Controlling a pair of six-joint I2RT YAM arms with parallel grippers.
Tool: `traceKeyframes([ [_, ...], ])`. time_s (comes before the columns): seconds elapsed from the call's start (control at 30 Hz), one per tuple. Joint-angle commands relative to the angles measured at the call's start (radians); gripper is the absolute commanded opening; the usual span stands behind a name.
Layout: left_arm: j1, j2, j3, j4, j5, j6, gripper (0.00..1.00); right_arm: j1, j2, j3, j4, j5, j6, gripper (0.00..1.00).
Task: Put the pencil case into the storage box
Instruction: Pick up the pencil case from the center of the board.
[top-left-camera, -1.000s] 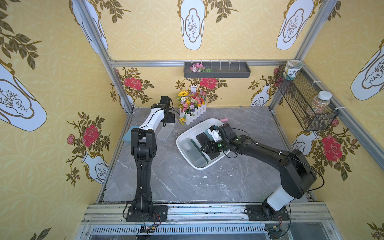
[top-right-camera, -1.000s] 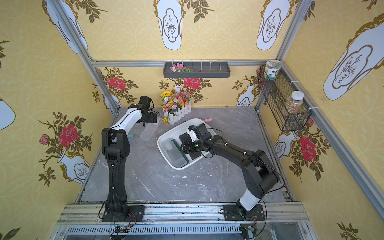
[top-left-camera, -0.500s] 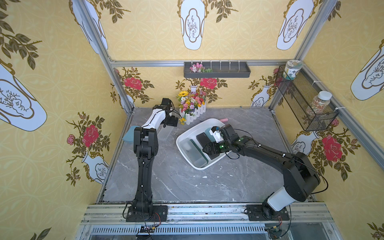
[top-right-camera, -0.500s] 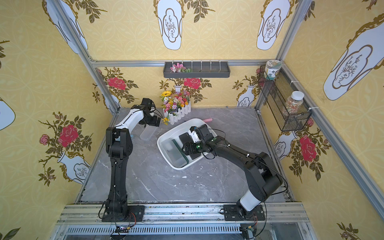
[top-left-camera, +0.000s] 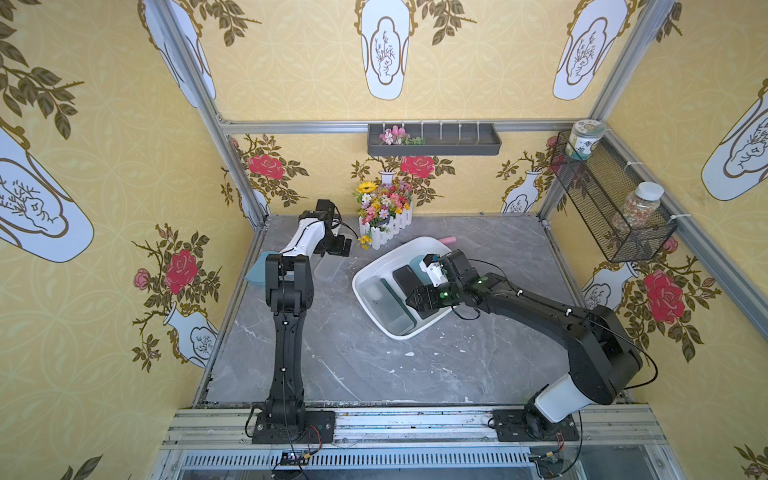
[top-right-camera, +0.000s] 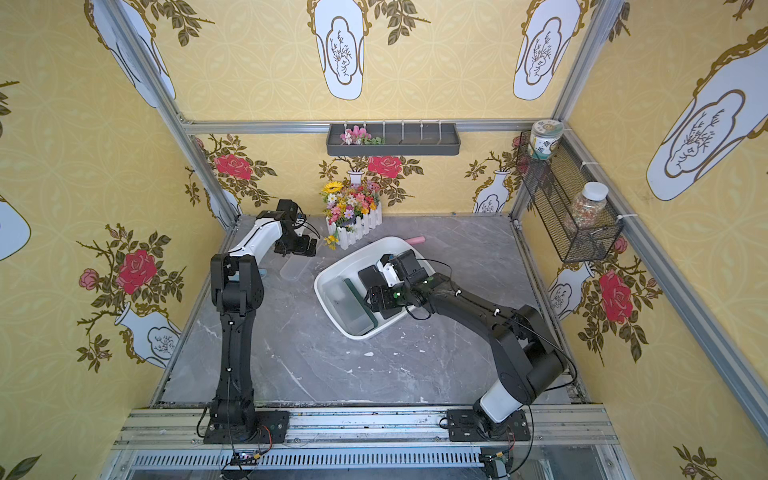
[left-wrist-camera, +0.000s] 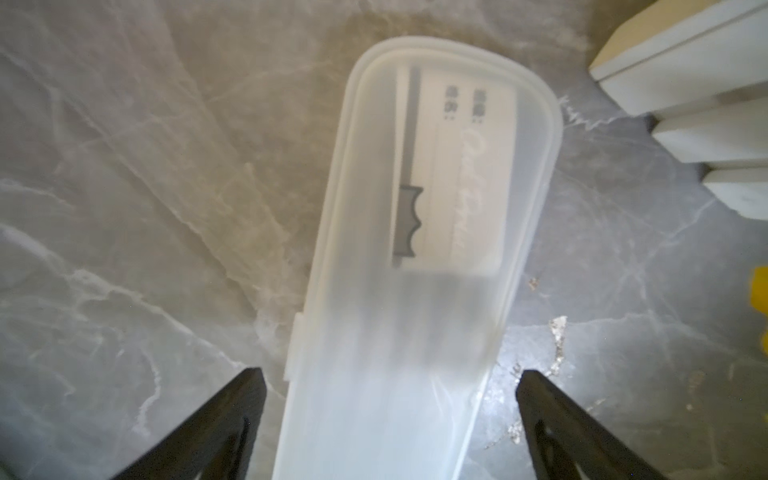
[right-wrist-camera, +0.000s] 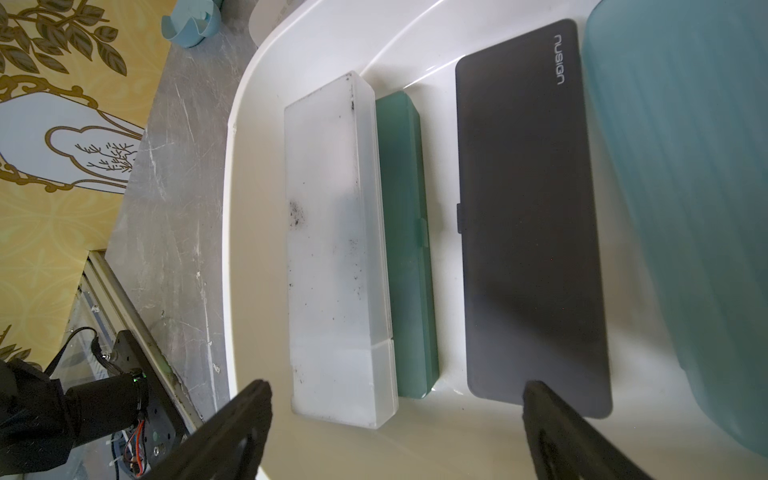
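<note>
A frosted translucent pencil case (left-wrist-camera: 415, 249) lies flat on the marble table (top-left-camera: 332, 357), left of the storage box, and shows in both top views (top-left-camera: 328, 269) (top-right-camera: 293, 268). My left gripper (left-wrist-camera: 390, 374) (top-left-camera: 338, 247) (top-right-camera: 301, 247) is open and straddles one end of it, with a gap at each finger. The white storage box (top-left-camera: 362, 270) (top-right-camera: 324, 274) (right-wrist-camera: 237, 174) holds a clear case (right-wrist-camera: 336, 249), a green case (right-wrist-camera: 409, 249), a dark grey case (right-wrist-camera: 532, 228) and a teal case (right-wrist-camera: 685, 208). My right gripper (right-wrist-camera: 397, 386) (top-left-camera: 417, 298) (top-right-camera: 376, 300) hangs open over the box, holding nothing.
A white picket planter of flowers (top-left-camera: 384, 220) stands just to the right of the left gripper. A pink item (top-left-camera: 446, 240) lies behind the box. A light blue item (top-left-camera: 252, 274) sits by the left wall. A grey tray (top-left-camera: 434, 141) and a wire basket (top-left-camera: 611, 208) hang on the walls.
My left gripper has come down and nearer, over the end of the frosted case on the table. The right gripper has barely shifted above the box. Both stayed open.
</note>
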Motion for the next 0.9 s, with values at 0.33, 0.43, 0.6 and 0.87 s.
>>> traceKeyframes([
  [0.33, -0.002, 0.038, 0.004, -0.023, 0.03, 0.008, 1.0, 0.0, -0.011, -0.012, 0.007, -0.001, 0.006, 0.97],
  [0.43, -0.012, 0.049, 0.012, -0.031, -0.005, -0.007, 1.0, 0.0, -0.012, -0.014, 0.006, -0.001, 0.006, 0.97],
  [0.6, -0.028, 0.062, 0.022, -0.047, -0.073, -0.018, 0.89, 0.0, -0.022, -0.022, 0.005, 0.003, 0.008, 0.97],
  [0.87, -0.061, 0.032, -0.033, -0.032, -0.13, -0.076, 0.81, 0.0, -0.021, -0.025, 0.016, 0.0, 0.015, 0.97],
])
